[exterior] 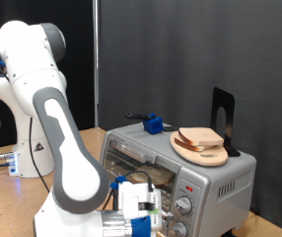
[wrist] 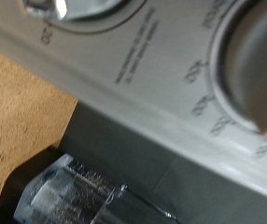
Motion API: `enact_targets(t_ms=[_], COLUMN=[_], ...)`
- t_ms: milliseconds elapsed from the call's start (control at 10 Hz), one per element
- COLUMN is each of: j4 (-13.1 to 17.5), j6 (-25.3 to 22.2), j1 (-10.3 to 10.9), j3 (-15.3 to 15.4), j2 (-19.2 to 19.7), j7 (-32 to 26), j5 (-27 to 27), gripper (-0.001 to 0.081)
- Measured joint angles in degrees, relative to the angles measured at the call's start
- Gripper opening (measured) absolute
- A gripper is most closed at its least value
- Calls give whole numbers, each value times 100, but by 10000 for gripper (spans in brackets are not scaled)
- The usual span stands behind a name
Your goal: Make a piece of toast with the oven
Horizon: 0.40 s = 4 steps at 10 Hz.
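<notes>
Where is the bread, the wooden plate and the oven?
piece of toast (exterior: pixel 199 136), exterior view, middle of the top face.
plate (exterior: pixel 212 157), exterior view, front rim.
oven (exterior: pixel 235 180), exterior view, grey side wall.

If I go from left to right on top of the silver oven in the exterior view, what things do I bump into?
On top of the oven: small blue object → piece of toast on the round wooden plate → black stand. The gripper is lower, in front of the knobs.

The oven (exterior: pixel 180 168) sits at lower right of the exterior view. On its top, toward the right, a plate (exterior: pixel 200 152) carries the piece of toast (exterior: pixel 201 137); a stand (exterior: pixel 225 120) rises just behind. The gripper (exterior: pixel 153 207) is before the knobs (exterior: pixel 183 205), at the oven's front.
</notes>
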Motion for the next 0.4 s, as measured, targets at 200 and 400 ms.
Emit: enact_targets(t_ms=[200, 400], j4=[-250, -518], j6=[-426, -843], j1=[-175, -346], j3=[-85, -195], j2=[-246, -518], j7=[472, 882], j5=[-392, -806], gripper=[565, 710])
